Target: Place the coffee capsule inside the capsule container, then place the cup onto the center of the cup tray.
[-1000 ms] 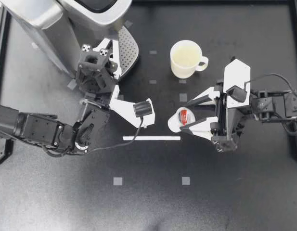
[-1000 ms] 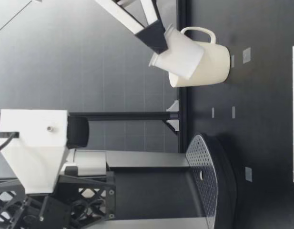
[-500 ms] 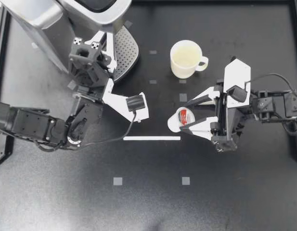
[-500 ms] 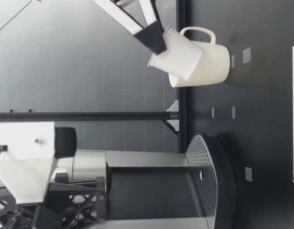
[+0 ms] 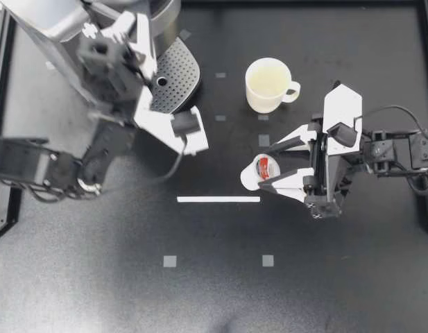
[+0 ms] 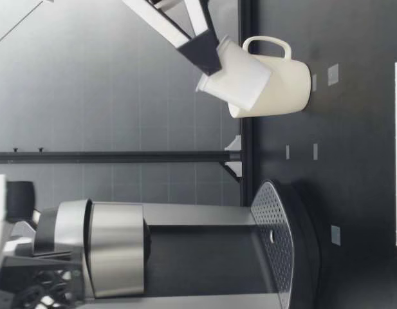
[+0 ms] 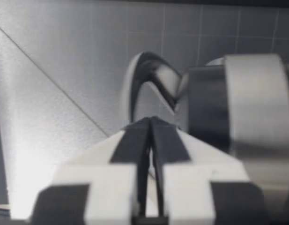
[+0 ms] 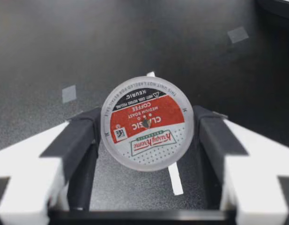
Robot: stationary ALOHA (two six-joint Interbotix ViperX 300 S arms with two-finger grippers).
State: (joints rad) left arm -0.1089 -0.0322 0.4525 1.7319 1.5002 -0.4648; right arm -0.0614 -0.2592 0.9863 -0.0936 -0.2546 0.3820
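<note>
coffee capsule [image 5: 262,168] | still pinched by right fingers [image 5: 290,144] | left fingers [image 5: 161,128] pressed together, moved toward coffee machine [image 5: 40,24]

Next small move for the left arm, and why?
Probably draw my left gripper, fingers shut, back away from the coffee machine, as its lid is already lifted open. My right gripper holds the capsule ready.
</note>
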